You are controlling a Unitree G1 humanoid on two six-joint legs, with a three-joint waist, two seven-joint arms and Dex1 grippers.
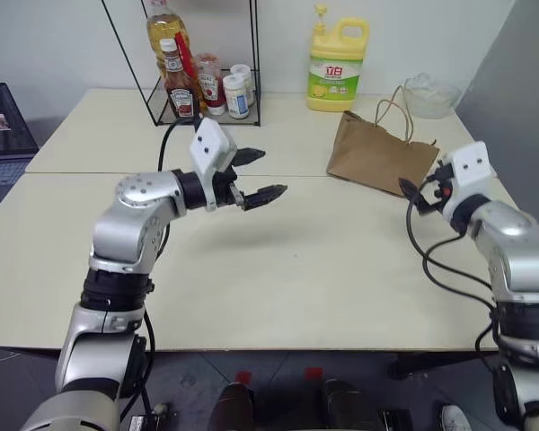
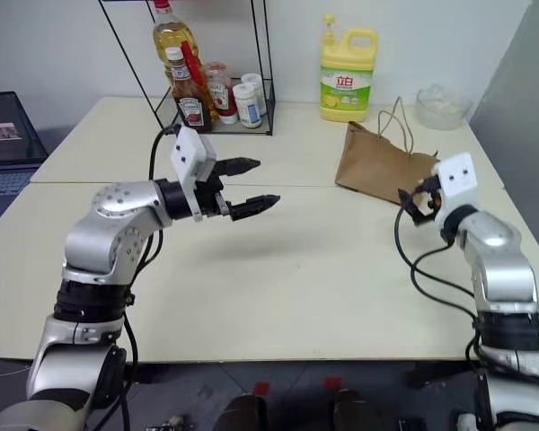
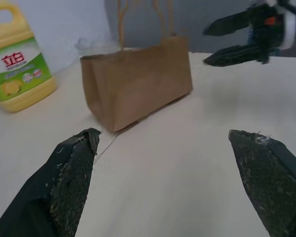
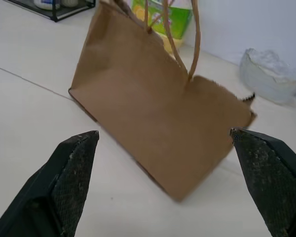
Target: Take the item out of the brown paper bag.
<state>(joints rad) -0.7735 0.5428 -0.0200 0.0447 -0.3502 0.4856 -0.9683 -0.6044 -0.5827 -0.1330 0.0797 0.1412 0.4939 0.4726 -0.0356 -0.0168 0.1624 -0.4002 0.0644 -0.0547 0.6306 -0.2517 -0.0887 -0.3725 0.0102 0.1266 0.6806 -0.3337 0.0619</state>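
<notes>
Above the table (image 1: 278, 296), left gripper (image 1: 257, 175) and right gripper (image 4: 165, 143) level, fingers wide; creased brown paper bag (image 1: 377, 154) at two o'clock, upright.

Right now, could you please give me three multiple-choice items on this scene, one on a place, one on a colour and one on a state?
1. Where does the brown paper bag stand?
A. On the table, in front of the yellow detergent jug
B. Inside the wire rack
C. On the floor

2. What colour are the bag's handles?
A. Blue
B. Tan
C. Black

3. How do the left gripper and right gripper stand?
A. Both shut
B. Left shut on the bag
C. Both open, holding nothing

Answers: 1 A, the jug rises just behind the bag. 2 B, thin tan loops rise from its mouth. 3 C, both wrist views show fingers wide apart with nothing between.
</notes>
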